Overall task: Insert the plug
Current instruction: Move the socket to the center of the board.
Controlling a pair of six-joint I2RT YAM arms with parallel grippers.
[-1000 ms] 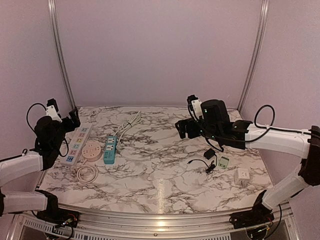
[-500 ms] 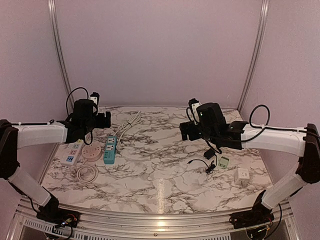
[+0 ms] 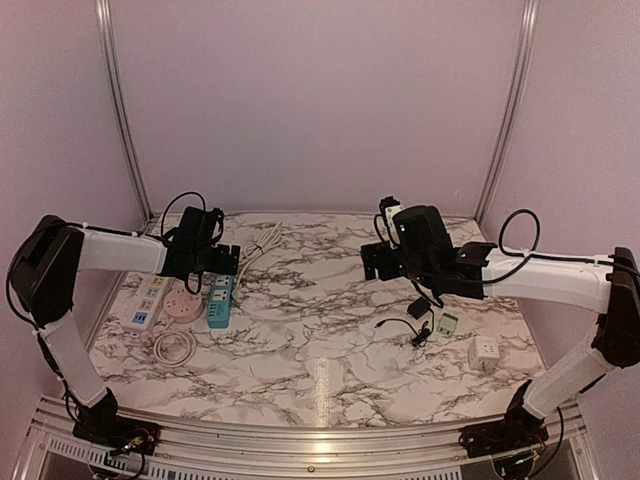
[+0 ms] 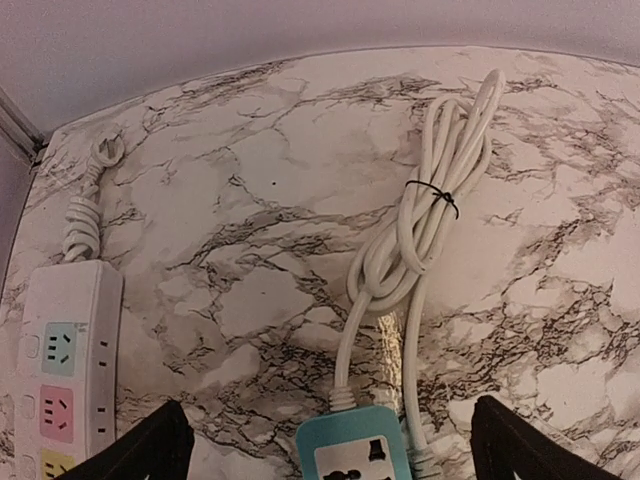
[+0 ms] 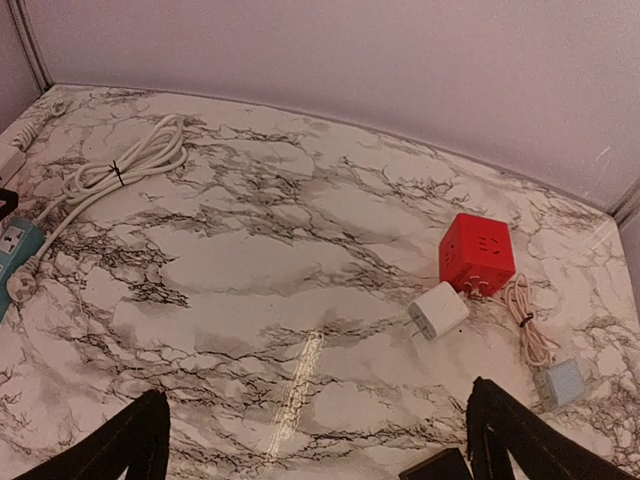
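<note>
A teal power strip (image 3: 220,298) lies at the left of the marble table (image 3: 320,360), its socket end (image 4: 355,452) showing low in the left wrist view. My left gripper (image 3: 222,262) hovers open just behind it, fingers (image 4: 150,450) wide apart and holding nothing (image 4: 325,420). My right gripper (image 3: 372,260) hangs open over the table's middle right, nothing between its fingers (image 5: 315,420). A white two-pronged plug (image 5: 438,309) lies beside a red socket cube (image 5: 477,254). A black plug (image 3: 420,307) with a thin cord lies right of centre.
A white power strip (image 3: 143,300), a round pink socket (image 3: 183,303) and a coiled white cord (image 3: 173,346) lie far left. A tied white cable bundle (image 4: 430,200) lies behind the teal strip. A green adapter (image 3: 447,324) and a white socket cube (image 3: 484,350) sit at right.
My left arm has swung from the far left edge rightward, out over the teal power strip. The right arm has drifted slightly right. Both grippers stay open.
</note>
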